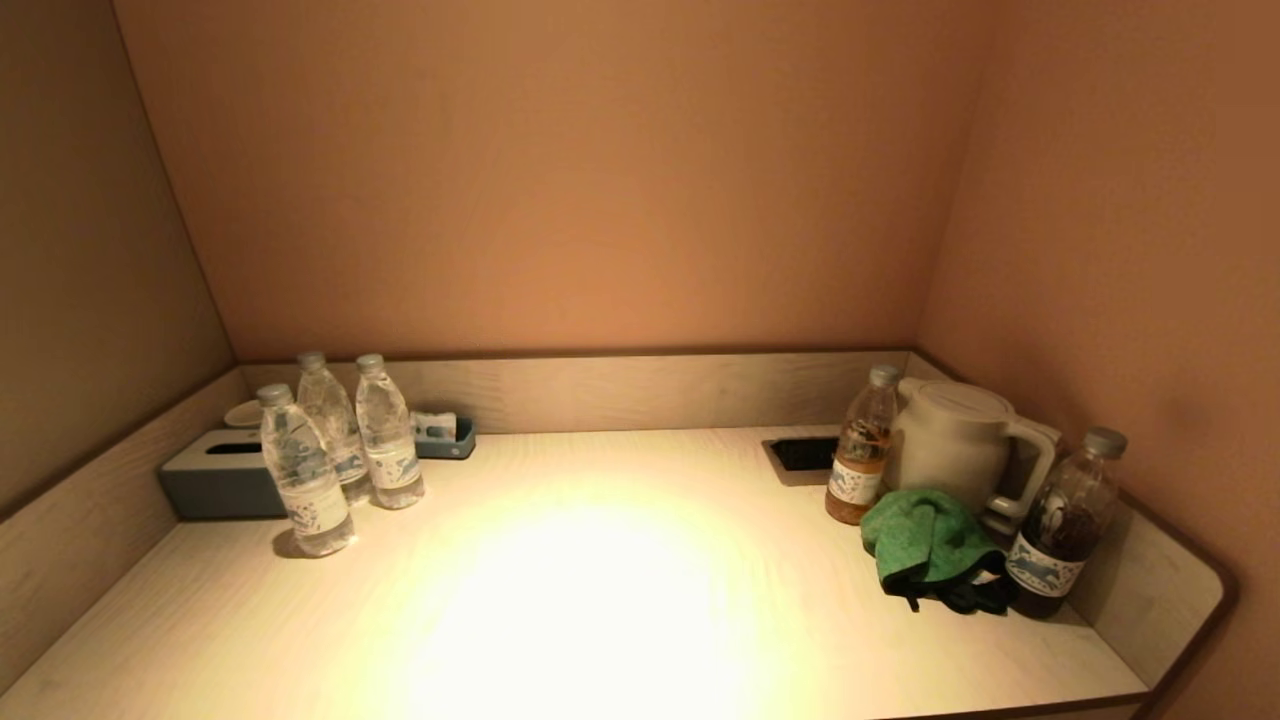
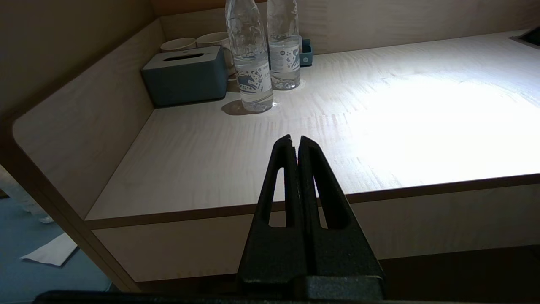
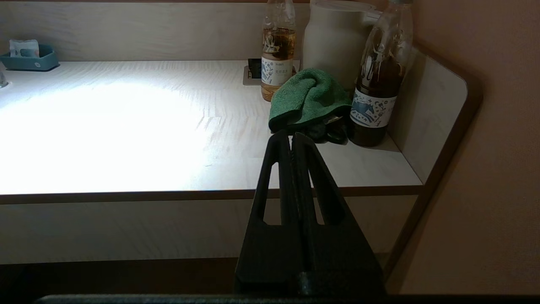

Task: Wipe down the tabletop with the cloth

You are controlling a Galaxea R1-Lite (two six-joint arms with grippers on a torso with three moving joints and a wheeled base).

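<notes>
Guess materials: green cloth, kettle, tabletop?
Green cloth: looks like microfibre or terry, with a fuzzy nap, soft folds and dark edge trim. Kettle: probably matte off-white plastic, smooth with no metallic shine. Tabletop: pale wood-grain surface with a darker edge band, likely laminate or veneer over board; solid wood can't be ruled out.

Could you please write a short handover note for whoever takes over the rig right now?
Left end effector: shut, empty, held off the front edge of the pale wooden tabletop.
Right end effector: shut, empty, off the front edge, facing the crumpled green cloth.
The cloth lies between the amber drink bottle and the dark drink bottle, before the white kettle.
Done: nothing.
Left: grasp the cloth, wipe.
</notes>
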